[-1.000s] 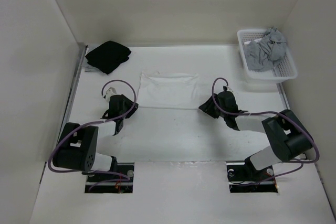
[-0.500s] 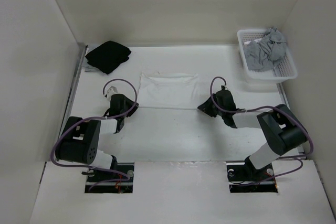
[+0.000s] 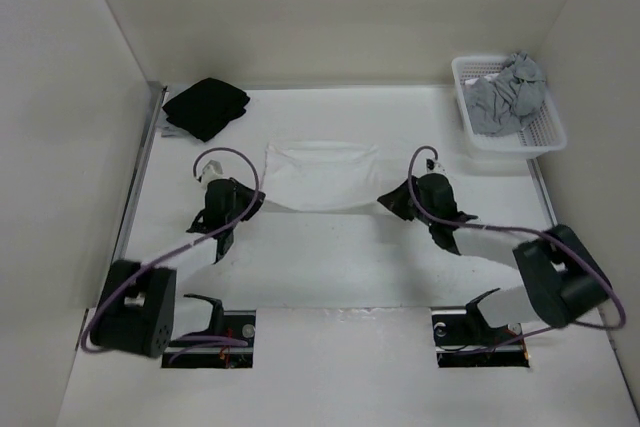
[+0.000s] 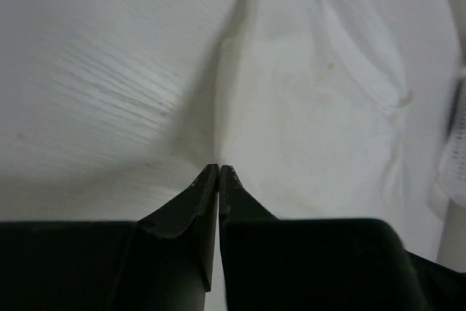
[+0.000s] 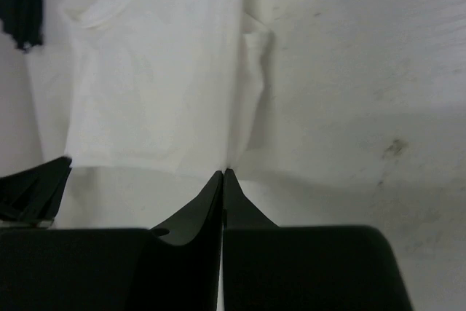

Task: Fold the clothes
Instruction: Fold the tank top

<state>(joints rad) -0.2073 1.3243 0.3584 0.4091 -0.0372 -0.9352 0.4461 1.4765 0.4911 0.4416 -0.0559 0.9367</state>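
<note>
Left end effector (image 4: 219, 169) and right end effector (image 5: 223, 174) both clenched on white garment (image 3: 320, 172) corners at their tips. Grasp step. Next: lift together, carry hem forward to far edge.

I am looking down on a white tabletop (image 3: 330, 267) that is filling the middle of the top view, evenly lit and showing faint scuffs. Plain cream walls are closing it in: a back wall (image 3: 330, 7) across the top, a left wall (image 3: 60, 147) and a right wall (image 3: 612, 57) at the sides. A metal rail (image 3: 143, 172) is running along the tabletop's left edge. A white basket (image 3: 545, 139) is sitting at upper right.
</note>
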